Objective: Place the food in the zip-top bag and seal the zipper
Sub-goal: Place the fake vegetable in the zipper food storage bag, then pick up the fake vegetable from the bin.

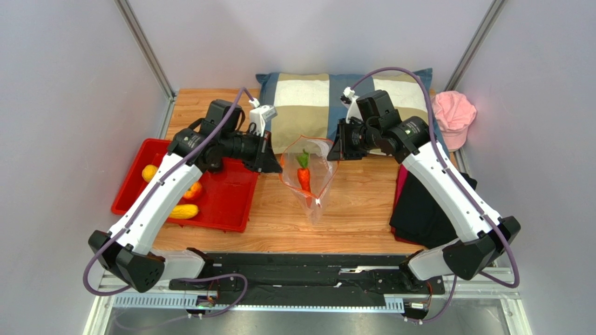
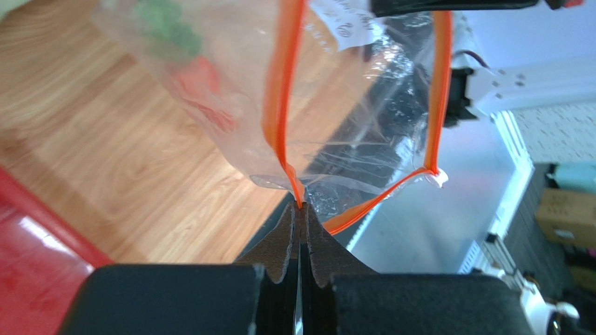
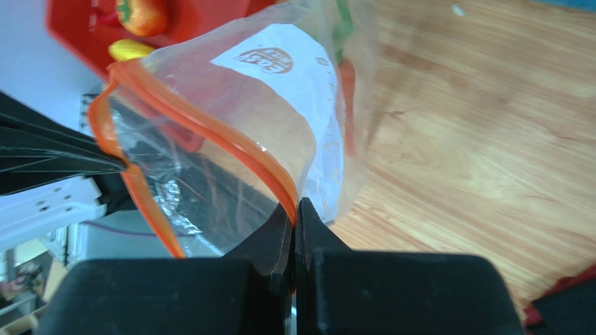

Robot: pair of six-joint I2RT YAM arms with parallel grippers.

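The clear zip-top bag (image 1: 313, 183) hangs above the wooden table between both arms, its mouth gaping. An orange carrot with a green top (image 1: 303, 174) lies inside it. My left gripper (image 2: 301, 206) is shut on one orange zipper strip (image 2: 280, 91) at the bag's left edge. My right gripper (image 3: 296, 204) is shut on the zipper strip (image 3: 210, 129) at the right edge. The white slider tab (image 2: 438, 179) sits at one end of the mouth. More food, yellow and orange pieces (image 1: 184, 211), lies in the red tray (image 1: 231, 202).
A checked pillow (image 1: 308, 98) lies at the back of the table. A pink cap (image 1: 453, 115) sits at the back right, and a black cloth (image 1: 427, 209) lies on the right side. The red tray stands at the left.
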